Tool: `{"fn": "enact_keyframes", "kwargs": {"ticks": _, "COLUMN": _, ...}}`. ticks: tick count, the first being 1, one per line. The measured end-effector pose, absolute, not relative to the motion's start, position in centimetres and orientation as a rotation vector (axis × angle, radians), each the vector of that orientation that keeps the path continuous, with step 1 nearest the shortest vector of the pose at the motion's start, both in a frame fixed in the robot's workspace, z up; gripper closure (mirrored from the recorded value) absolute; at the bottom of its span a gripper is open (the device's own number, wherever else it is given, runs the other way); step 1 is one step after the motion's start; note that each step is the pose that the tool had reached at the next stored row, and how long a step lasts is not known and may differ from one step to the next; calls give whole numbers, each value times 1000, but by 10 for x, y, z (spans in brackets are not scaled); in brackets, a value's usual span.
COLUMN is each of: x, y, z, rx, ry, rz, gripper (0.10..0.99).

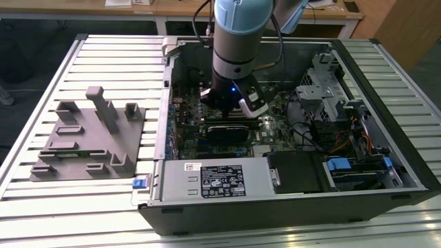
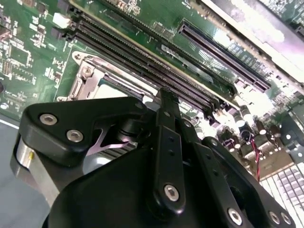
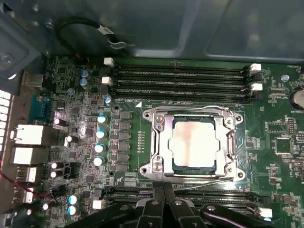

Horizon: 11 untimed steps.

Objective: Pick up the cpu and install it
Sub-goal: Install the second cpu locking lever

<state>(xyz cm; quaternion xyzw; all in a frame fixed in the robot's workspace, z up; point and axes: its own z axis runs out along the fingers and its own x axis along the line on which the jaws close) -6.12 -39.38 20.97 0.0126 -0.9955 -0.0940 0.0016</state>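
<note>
The cpu lies flat in the motherboard socket, silvery-white top up, ringed by the metal socket frame. In the first wrist view my gripper hovers just beside the socket's edge, fingers pressed together and holding nothing. In the second wrist view the black fingers run together to a point over the memory slots, with the socket frame partly hidden behind the gripper body. In the exterior view the arm reaches down into the open computer case, with the gripper low over the motherboard.
A grey plastic fixture lies on the slatted table at the exterior view's left. A grey box with a white label spans the case's near side. Drive cages and cables fill its right. Memory slots flank the socket.
</note>
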Motion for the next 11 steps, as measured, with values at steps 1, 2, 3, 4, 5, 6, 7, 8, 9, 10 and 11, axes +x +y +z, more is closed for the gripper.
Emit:
{"fn": "enact_keyframes", "kwargs": {"ticks": 1, "x": -61, "y": -394, "z": 208, "rx": 40, "ry": -3124, "rz": -296, "gripper": 980}}
{"fn": "enact_keyframes", "kwargs": {"ticks": 2, "x": -62, "y": -394, "z": 207, "rx": 40, "ry": -3124, "rz": -297, "gripper": 980}}
{"fn": "enact_keyframes", "kwargs": {"ticks": 3, "x": -62, "y": -394, "z": 206, "rx": 40, "ry": -3124, "rz": -299, "gripper": 980}}
{"fn": "enact_keyframes", "kwargs": {"ticks": 4, "x": -62, "y": -395, "z": 206, "rx": 40, "ry": -3123, "rz": -303, "gripper": 980}}
{"fn": "enact_keyframes", "kwargs": {"ticks": 5, "x": -62, "y": -396, "z": 206, "rx": 40, "ry": -3123, "rz": -309, "gripper": 980}}
{"fn": "enact_keyframes", "kwargs": {"ticks": 6, "x": -63, "y": -398, "z": 206, "rx": 40, "ry": -3122, "rz": -314, "gripper": 980}}
{"fn": "enact_keyframes", "kwargs": {"ticks": 7, "x": -63, "y": -399, "z": 206, "rx": 40, "ry": -3122, "rz": -320, "gripper": 980}}
{"fn": "enact_keyframes", "kwargs": {"ticks": 8, "x": -63, "y": -401, "z": 206, "rx": 40, "ry": -3121, "rz": -327, "gripper": 980}}
{"fn": "enact_keyframes", "kwargs": {"ticks": 9, "x": -64, "y": -401, "z": 206, "rx": 39, "ry": -3121, "rz": -334, "gripper": 980}}
{"fn": "enact_keyframes", "kwargs": {"ticks": 10, "x": -65, "y": -402, "z": 206, "rx": 39, "ry": -3120, "rz": -342, "gripper": 980}}
{"fn": "enact_keyframes", "kwargs": {"ticks": 11, "x": -66, "y": -403, "z": 206, "rx": 39, "ry": -3119, "rz": -351, "gripper": 980}}
